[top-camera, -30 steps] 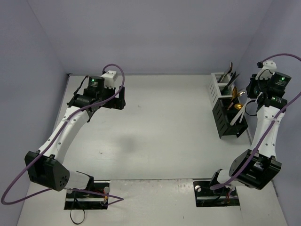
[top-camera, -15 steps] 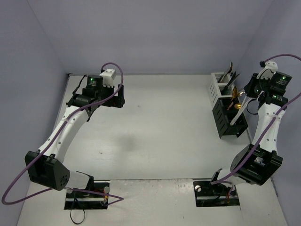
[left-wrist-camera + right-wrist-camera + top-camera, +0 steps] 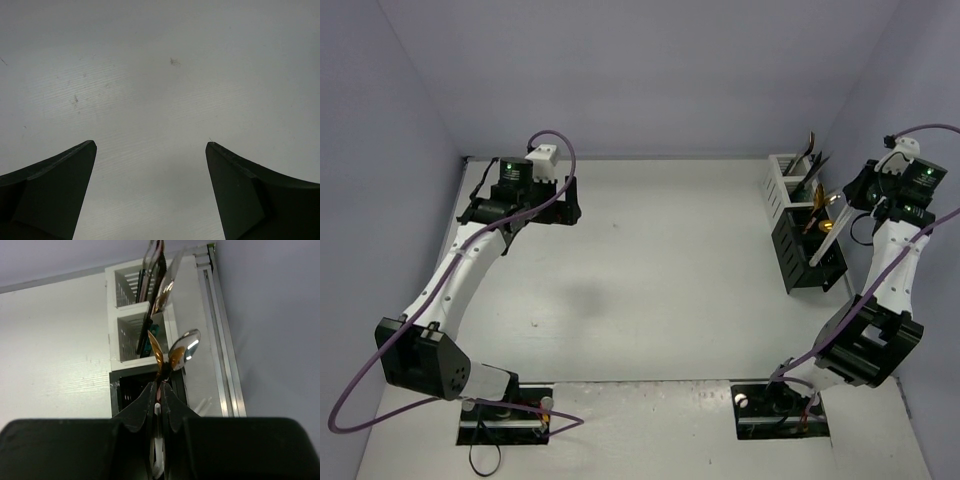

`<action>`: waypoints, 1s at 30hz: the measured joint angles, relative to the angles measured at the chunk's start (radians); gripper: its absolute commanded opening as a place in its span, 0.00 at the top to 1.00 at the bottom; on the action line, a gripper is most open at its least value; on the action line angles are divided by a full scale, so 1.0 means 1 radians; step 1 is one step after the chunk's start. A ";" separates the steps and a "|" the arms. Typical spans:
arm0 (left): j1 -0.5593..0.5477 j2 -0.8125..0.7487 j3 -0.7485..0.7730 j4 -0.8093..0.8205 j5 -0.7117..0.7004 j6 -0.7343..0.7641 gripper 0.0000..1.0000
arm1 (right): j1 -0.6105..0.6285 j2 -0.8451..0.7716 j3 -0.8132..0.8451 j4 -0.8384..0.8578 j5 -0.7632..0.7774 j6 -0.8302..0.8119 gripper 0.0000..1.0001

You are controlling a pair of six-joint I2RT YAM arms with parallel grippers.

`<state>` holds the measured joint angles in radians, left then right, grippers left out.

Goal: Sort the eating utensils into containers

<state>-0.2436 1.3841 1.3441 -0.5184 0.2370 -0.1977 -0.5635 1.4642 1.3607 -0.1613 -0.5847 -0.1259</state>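
Utensils stand in two holders at the far right of the table (image 3: 670, 260): white holder (image 3: 782, 185) farthest, black holder (image 3: 798, 250) touching its near side. Gold spoon (image 3: 155, 351) and silver spoon (image 3: 185, 346) stick up, and a pale chopstick (image 3: 825, 250) leans in the black one. Right gripper (image 3: 159, 392) hangs by the black holder, jaws pinched together. Left gripper (image 3: 150, 143) is far left, jaws spread wide.

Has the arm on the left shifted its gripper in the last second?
Yes. The left gripper has shifted slightly toward the table's far side.
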 measured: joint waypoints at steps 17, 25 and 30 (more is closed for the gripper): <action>0.090 0.029 -0.016 0.002 0.002 -0.118 0.10 | -0.076 -0.071 -0.181 0.064 -0.102 0.071 0.32; 0.090 0.047 -0.015 -0.032 -0.013 -0.064 0.10 | 0.128 -0.180 -0.079 0.073 -0.047 0.038 0.11; 0.090 0.047 -0.015 -0.056 -0.048 -0.030 0.10 | 0.520 -0.202 -0.059 0.083 0.083 -0.023 0.03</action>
<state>-0.1539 1.4307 1.3293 -0.5744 0.1889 -0.2273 -0.0437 1.2618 1.3021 -0.0778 -0.5020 -0.1493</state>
